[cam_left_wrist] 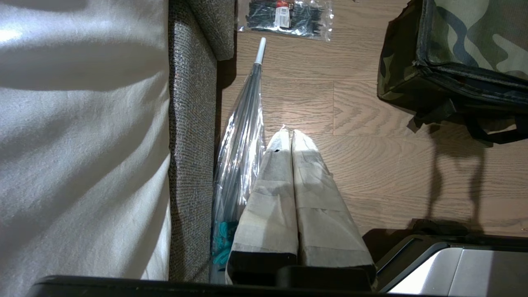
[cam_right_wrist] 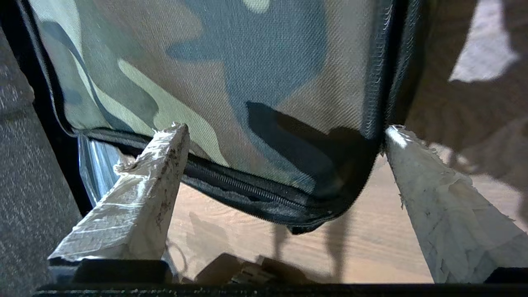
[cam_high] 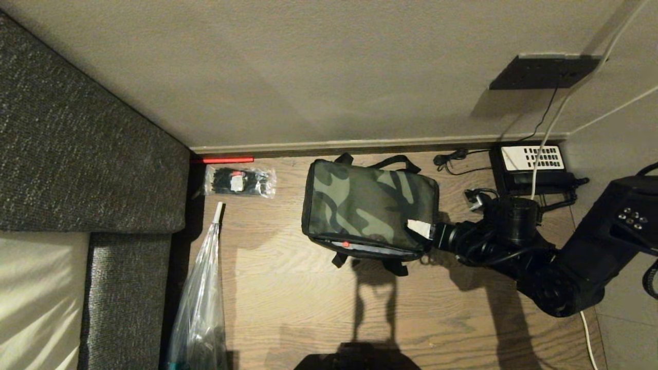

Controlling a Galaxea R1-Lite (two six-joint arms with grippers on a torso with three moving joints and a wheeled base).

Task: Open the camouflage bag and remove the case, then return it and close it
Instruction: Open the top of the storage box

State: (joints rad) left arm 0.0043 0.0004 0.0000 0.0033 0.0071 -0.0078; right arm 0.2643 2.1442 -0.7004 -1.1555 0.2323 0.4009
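Both right claw (cam_right_wrist: 284, 128) fingers wide apart beside camouflage bag (cam_high: 367, 205).

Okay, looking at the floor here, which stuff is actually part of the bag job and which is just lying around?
Part of the job:
- camouflage bag, lid down
- right gripper, open at the bag's corner

Just lying about:
- packet of black cable ties
- clear umbrella
- black telephone
- sofa
- left gripper, shut, parked

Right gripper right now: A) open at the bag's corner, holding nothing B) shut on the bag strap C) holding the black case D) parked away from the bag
A: the right gripper stands open, its fingers on either side of the bag corner, empty.
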